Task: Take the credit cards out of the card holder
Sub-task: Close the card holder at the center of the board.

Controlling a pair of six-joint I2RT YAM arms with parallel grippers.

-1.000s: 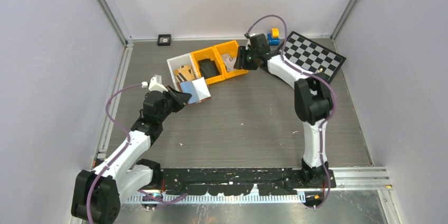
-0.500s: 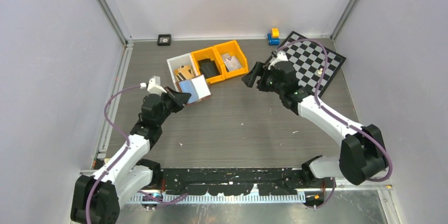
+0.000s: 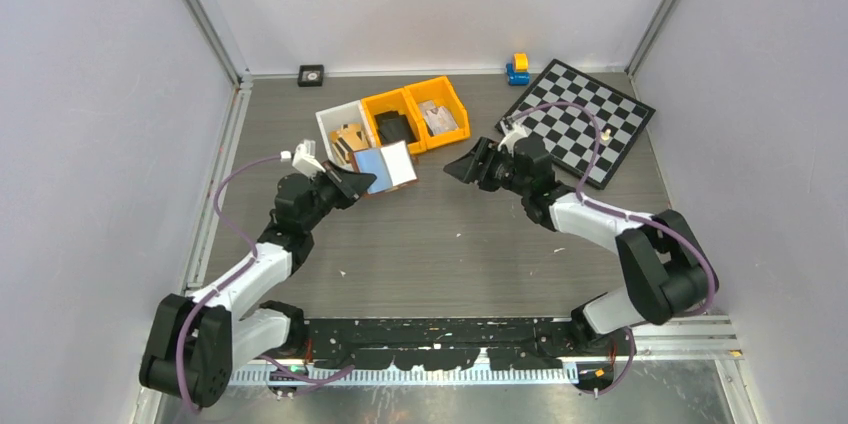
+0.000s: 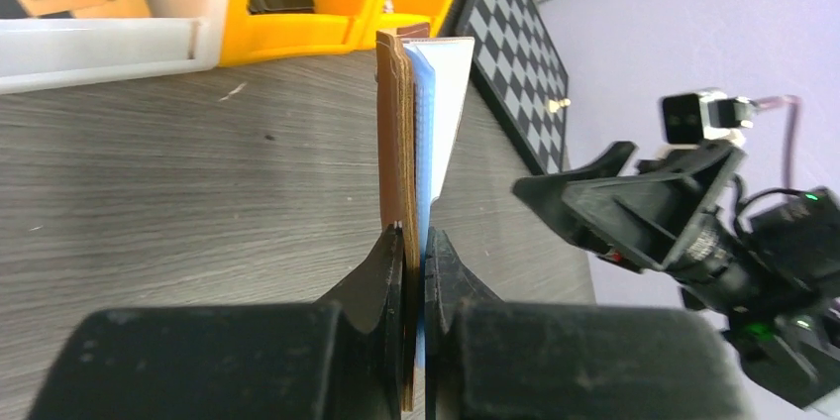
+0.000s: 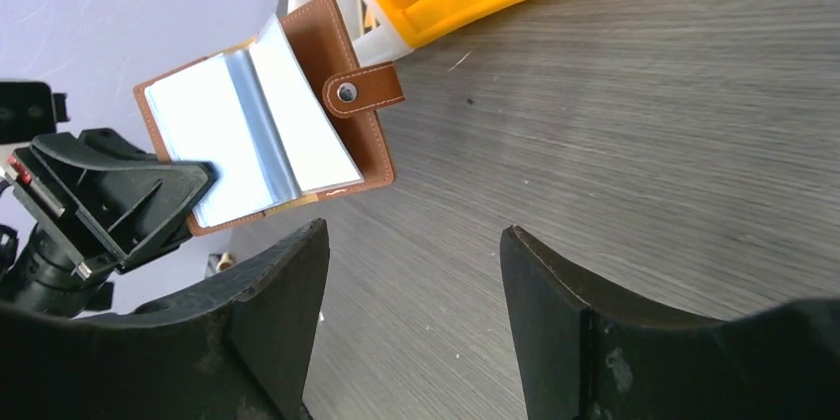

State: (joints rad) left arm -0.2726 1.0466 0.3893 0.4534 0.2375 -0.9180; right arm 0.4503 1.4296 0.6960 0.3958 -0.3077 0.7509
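My left gripper (image 3: pixel 362 182) is shut on the edge of the card holder (image 3: pixel 388 168), a reddish-brown leather wallet held open above the table, its pale blue inside showing. In the left wrist view the holder (image 4: pixel 400 133) stands edge-on between my fingers (image 4: pixel 386 271). In the right wrist view the open holder (image 5: pixel 277 123) shows pale sleeves and a snap tab (image 5: pixel 362 91). My right gripper (image 3: pixel 462 166) is open and empty, to the right of the holder and facing it across a gap. Some pale cards (image 3: pixel 440 120) lie in the right yellow bin.
A white bin (image 3: pixel 343 134) with tan wooden pieces and two yellow bins (image 3: pixel 412 116) stand behind the holder. A black wallet-like object (image 3: pixel 393 128) lies in the middle bin. A chessboard (image 3: pixel 582 120) lies at the back right, small yellow and blue toys (image 3: pixel 517 68) behind it.
My right arm has swung away from the right end of the yellow bins and up toward the holder. My left gripper has carried the holder a little to the right and up.
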